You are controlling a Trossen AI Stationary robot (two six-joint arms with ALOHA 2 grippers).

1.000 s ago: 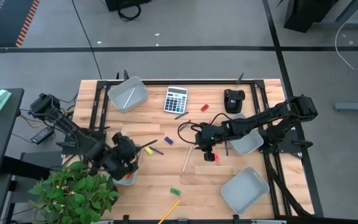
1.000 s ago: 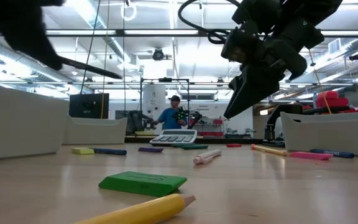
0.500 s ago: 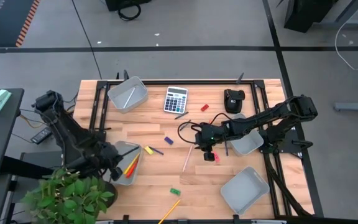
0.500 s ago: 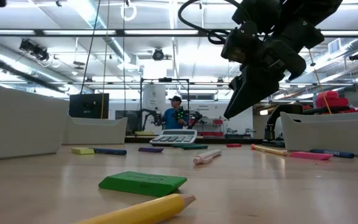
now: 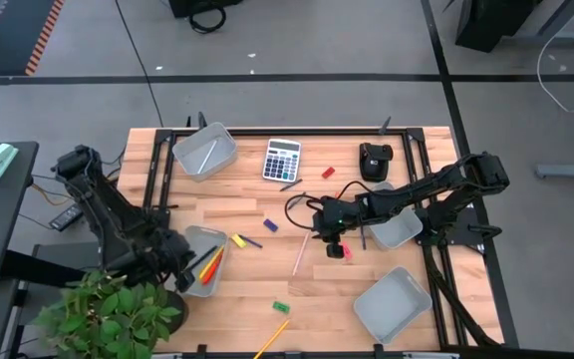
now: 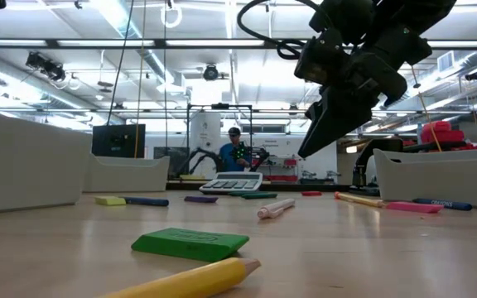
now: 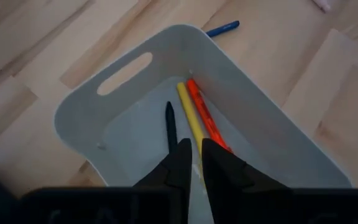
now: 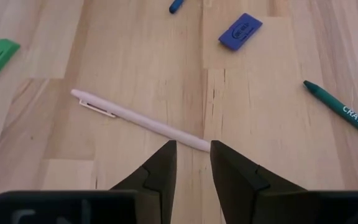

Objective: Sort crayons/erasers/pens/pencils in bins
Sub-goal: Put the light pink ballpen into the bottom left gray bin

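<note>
My left gripper (image 7: 196,146) hangs over the near-left bin (image 5: 203,261), at its left side, empty and open by a narrow gap. On that bin's floor lie a yellow crayon (image 7: 190,115), an orange crayon (image 7: 205,115) and a short black stick (image 7: 169,124). My right gripper (image 8: 192,146) hangs open above mid-table (image 5: 331,241), clear of the wood. In its wrist view its fingers stand either side of one end of a pale white stick with a clip (image 8: 135,118). That stick lies flat on the table (image 5: 300,257).
Other bins stand far left (image 5: 205,152), right (image 5: 399,229) and near right (image 5: 392,304). Calculator (image 5: 281,160) and black device (image 5: 374,162) sit at the back. Loose items: green eraser (image 5: 281,307), yellow pencil (image 5: 275,334), blue pen (image 5: 250,241), purple eraser (image 5: 268,225), green crayon (image 8: 344,112). A plant (image 5: 118,309) overhangs the near-left corner.
My left gripper has swung from over the near-left bin toward the table's left edge, turning as it went, then held still. The bin and its crayons now show in the high view.
</note>
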